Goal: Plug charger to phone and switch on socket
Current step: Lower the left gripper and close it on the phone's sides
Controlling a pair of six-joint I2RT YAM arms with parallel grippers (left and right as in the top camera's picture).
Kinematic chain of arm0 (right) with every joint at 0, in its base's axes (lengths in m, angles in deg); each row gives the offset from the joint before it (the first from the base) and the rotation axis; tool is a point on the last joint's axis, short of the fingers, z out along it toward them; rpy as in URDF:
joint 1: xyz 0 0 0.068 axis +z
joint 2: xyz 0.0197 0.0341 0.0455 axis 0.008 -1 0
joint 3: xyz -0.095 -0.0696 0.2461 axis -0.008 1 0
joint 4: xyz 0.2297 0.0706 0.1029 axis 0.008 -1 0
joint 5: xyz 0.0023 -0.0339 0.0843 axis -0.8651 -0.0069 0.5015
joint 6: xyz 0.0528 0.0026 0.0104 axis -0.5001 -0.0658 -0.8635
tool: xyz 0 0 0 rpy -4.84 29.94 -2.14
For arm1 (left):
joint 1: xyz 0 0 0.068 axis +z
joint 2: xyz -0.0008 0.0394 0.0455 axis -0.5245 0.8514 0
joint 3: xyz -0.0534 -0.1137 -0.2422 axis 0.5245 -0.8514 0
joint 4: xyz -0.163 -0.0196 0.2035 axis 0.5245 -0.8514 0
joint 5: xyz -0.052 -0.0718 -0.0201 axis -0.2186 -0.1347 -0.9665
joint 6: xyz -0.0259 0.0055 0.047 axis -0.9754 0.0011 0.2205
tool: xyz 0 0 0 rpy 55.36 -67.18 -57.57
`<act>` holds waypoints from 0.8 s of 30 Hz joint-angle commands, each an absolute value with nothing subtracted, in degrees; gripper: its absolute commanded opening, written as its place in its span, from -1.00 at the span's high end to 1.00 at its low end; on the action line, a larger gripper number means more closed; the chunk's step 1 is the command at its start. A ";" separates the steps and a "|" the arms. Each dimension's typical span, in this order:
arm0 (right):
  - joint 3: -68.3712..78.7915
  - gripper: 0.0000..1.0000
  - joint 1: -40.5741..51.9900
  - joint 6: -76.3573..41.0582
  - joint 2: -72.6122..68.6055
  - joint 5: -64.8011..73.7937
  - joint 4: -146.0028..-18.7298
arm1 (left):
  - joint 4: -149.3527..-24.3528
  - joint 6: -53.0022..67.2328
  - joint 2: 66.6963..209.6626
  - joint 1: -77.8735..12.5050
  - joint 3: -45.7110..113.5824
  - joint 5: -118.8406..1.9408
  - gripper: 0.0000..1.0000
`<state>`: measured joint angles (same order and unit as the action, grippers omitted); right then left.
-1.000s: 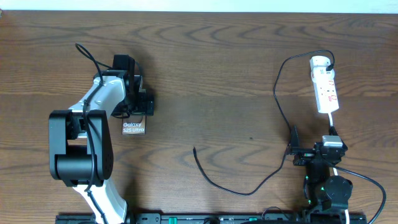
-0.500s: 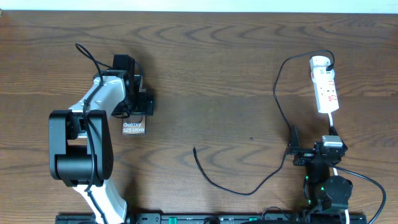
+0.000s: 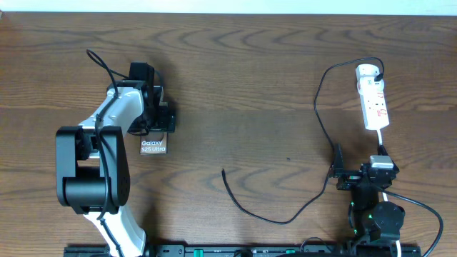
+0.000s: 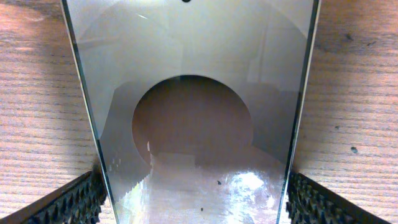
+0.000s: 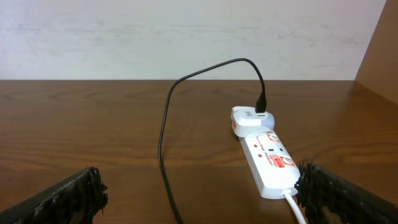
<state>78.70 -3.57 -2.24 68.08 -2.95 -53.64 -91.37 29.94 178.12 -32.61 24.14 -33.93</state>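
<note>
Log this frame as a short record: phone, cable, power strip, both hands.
phone: flat dark smartphone with "Galaxy" lettering, lying on the wooden table, left side
left hand: closed on the phone's long edges
charger: thin black cable, plugged in at the strip's far end; free tip loose mid-table, apart from the phone
socket: narrow white power strip, right rear; switch state unreadable
right hand: open, empty, facing the strip

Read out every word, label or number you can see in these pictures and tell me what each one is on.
"Galaxy" above "S25 Ultra": white lettering on the phone, read in the overhead view.
Red and dark print on the socket: too small and blurred to read in any view.
No other text shows.
</note>
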 commanded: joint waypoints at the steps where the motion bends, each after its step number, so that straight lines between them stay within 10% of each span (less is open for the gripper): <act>1: 78.77 -0.99 -3.79 -2.63 68.34 -2.99 -53.88 | -92.42 30.21 179.39 -32.59 22.50 -33.34 -0.82; 24: 78.77 -0.98 -3.79 -2.63 68.34 -2.99 -53.88 | -92.61 30.21 179.39 -32.59 22.50 -33.34 -0.51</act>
<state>78.70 -3.57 -2.24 68.08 -2.95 -53.64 -91.91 29.90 178.12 -32.61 24.14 -33.90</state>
